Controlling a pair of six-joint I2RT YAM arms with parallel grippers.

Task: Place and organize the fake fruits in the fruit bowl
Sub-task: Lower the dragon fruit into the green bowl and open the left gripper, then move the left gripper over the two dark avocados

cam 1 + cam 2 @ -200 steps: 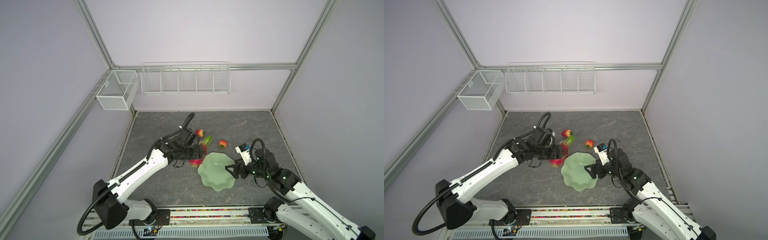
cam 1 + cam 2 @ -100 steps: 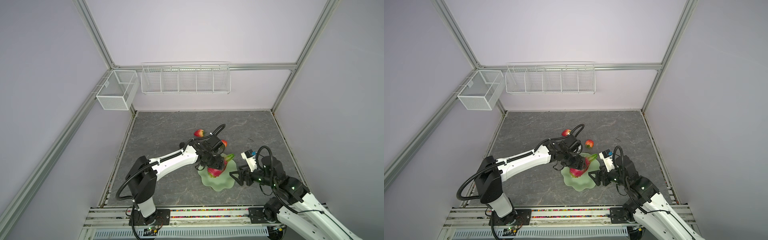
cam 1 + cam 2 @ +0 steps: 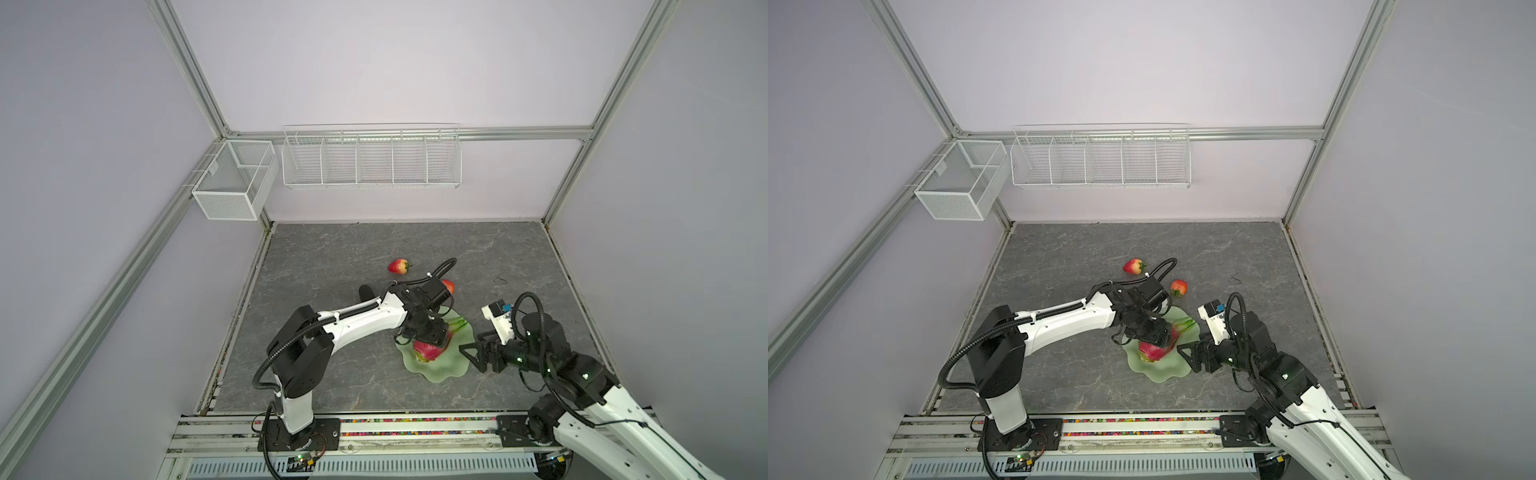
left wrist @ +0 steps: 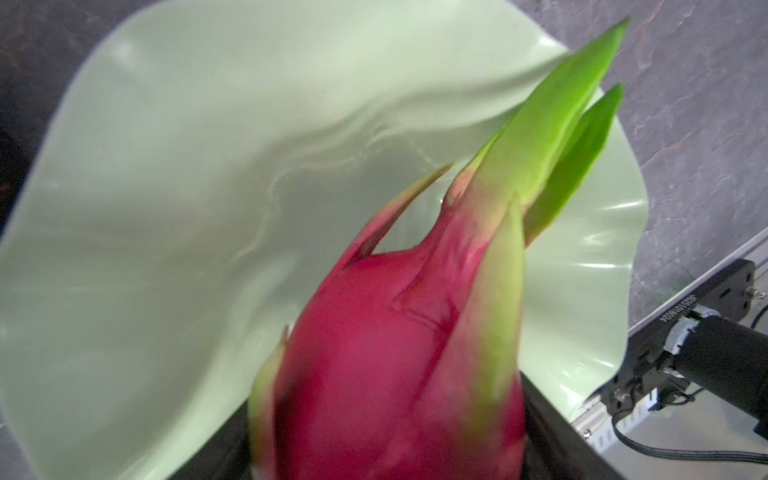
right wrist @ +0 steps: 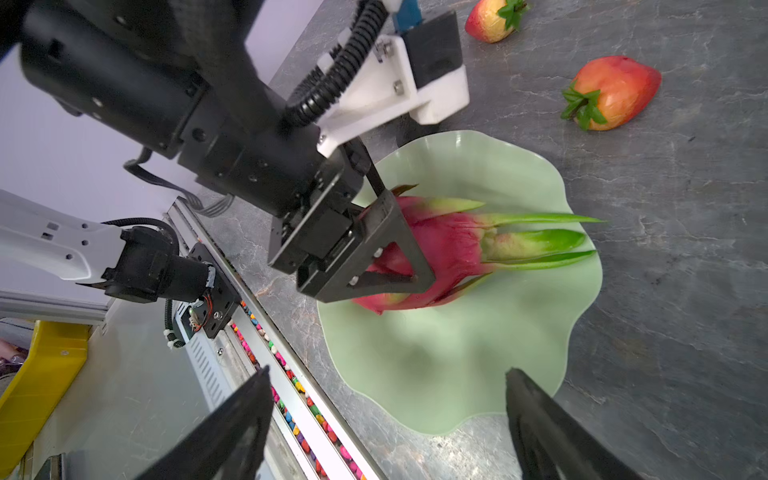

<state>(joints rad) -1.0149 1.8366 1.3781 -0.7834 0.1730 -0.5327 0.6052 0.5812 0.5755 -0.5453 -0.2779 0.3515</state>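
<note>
A magenta dragon fruit [image 3: 428, 350] [image 3: 1152, 351] [image 5: 449, 241] with green tips lies low in the pale green wavy fruit bowl [image 3: 451, 368] [image 3: 1169, 369] [image 4: 166, 166] [image 5: 457, 353], towards its left side. My left gripper [image 3: 430, 337] [image 3: 1152, 334] [image 5: 397, 232] is shut on the fruit's thick end; the fruit [image 4: 395, 353] fills the lower middle of the left wrist view. My right gripper [image 3: 471, 353] [image 3: 1187, 353] [image 5: 386, 415] is open and holds nothing, at the bowl's right rim. Two red strawberries [image 3: 399, 266] [image 3: 448, 286] [image 3: 1133, 266] [image 3: 1178, 287] lie on the table behind the bowl.
The strawberries [image 5: 611, 93] [image 5: 494, 20] lie on the grey stone-patterned table [image 3: 478, 257]. White wire baskets [image 3: 371, 157] [image 3: 232, 187] hang on the back and left walls. A metal rail [image 3: 415, 428] runs along the front edge, close to the bowl.
My left arm carried the dragon fruit from the air left of the bowl to over the bowl and lowered it in. My right gripper drew back slightly towards the front.
</note>
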